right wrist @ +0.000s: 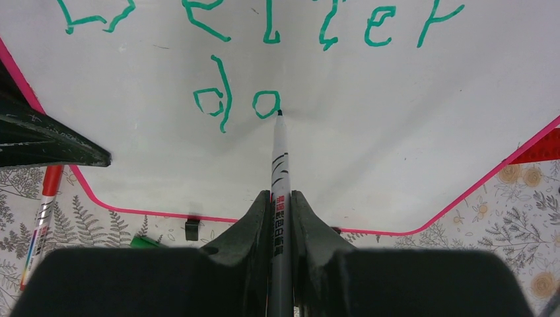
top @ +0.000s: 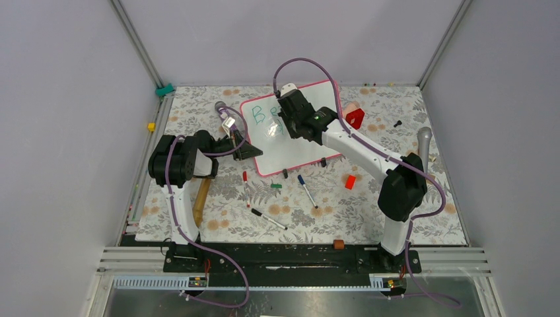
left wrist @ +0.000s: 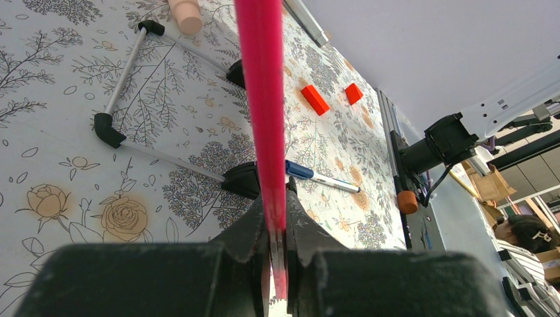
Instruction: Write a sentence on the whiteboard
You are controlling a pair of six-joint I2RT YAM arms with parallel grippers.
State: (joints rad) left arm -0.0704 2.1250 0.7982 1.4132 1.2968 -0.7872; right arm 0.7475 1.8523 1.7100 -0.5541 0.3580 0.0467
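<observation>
markers point(top: 307, 191) before whiteboard point(top: 294, 152), sentence point(top: 258, 116) on it

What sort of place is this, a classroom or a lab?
Probably a robot test booth: a left arm and right arm bolted to a table edge, plain walls in a metal frame, a whiteboard and loose markers.

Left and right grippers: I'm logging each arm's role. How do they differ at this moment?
The left gripper pinches the whiteboard's pink frame; the right gripper pinches a marker. The left gripper sits at the board's edge; the right gripper hangs over its face, marker tip on the green writing. Both are shut on something, with black fingers.
</observation>
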